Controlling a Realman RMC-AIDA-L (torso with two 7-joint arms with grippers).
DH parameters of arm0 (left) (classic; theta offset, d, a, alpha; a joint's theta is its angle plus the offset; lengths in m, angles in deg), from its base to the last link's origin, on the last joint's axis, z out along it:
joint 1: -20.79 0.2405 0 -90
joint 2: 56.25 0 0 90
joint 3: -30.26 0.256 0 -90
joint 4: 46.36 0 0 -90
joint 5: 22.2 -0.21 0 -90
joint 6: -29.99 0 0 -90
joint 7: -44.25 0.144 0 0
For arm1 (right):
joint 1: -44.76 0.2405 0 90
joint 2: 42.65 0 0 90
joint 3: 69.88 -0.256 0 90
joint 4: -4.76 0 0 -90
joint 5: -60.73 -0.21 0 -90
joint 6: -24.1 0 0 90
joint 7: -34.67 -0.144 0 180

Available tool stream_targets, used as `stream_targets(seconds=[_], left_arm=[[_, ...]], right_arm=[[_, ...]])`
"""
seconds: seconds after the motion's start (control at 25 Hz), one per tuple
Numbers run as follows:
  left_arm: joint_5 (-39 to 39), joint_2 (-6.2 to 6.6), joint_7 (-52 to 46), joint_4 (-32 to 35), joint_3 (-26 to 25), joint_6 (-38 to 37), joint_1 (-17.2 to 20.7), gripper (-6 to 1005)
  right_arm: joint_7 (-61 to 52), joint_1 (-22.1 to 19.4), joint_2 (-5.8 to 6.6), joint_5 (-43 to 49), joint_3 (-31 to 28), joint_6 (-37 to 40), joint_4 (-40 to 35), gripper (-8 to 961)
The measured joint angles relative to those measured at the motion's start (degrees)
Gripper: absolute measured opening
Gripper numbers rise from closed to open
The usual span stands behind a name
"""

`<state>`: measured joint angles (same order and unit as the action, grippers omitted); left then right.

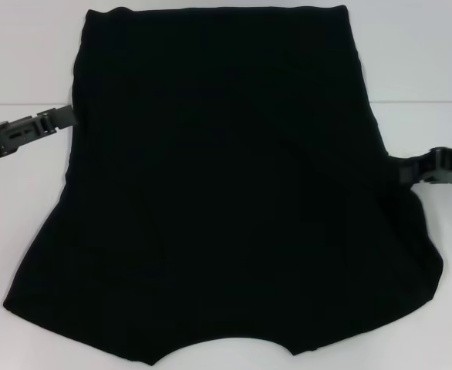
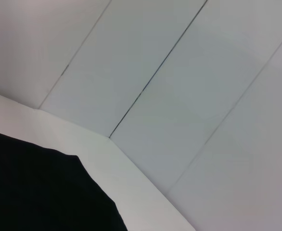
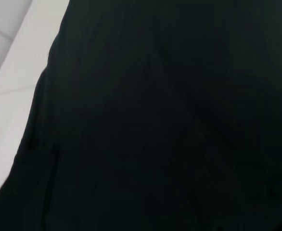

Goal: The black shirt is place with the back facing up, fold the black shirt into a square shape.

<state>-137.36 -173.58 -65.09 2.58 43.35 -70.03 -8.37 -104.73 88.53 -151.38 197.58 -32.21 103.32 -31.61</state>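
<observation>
The black shirt lies flat on the white table, plain side up, with no lettering showing. Its straight hem is at the far end. The wider shoulder end, with a curved neck notch, lies at the near edge. My left gripper rests at the shirt's left edge, in the far half. On the opposite side my right gripper meets the shirt's right edge at about mid-length, its tip blending into the cloth. A corner of the shirt appears in the left wrist view, and the shirt fills most of the right wrist view.
Bare white table surrounds the shirt on the left, right and far sides. A white panelled wall with thin dark seams rises behind the table. The shirt's near end reaches the bottom of the head view.
</observation>
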Motion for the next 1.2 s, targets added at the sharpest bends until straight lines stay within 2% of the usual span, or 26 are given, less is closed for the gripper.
stream_targets(seconds=[0.32,0.52,0.64,0.84,1.08,1.2], left_arm=[[0.1,0.0,0.06,-0.07,-1.92,0.36,0.73,639],[0.11,0.0,0.19,-0.07,-2.37,0.36,0.88,638],[0.11,0.0,0.19,-0.07,-2.46,0.35,0.99,638],[0.11,0.0,0.27,-0.07,-3.58,0.37,1.04,637],[0.13,0.09,0.05,-0.13,-3.77,0.49,1.07,636],[0.06,0.31,-0.96,-0.14,-3.69,0.29,1.19,635]], right_arm=[[3.38,3.25,-3.51,0.1,12.31,-2.45,0.06,4],[4.9,4.31,-4.64,0.17,15.92,-2.59,-0.05,8],[4.58,4.33,-4.41,0.18,16.04,-2.22,-0.02,12],[1.84,3.92,-3.16,-0.14,14.74,-1.15,0.07,20],[1.84,3.73,-2.68,-1.2,5.64,-1.43,-0.1,183],[1.92,3.73,-2.13,-2.89,3.96,-0.73,-0.36,271]])
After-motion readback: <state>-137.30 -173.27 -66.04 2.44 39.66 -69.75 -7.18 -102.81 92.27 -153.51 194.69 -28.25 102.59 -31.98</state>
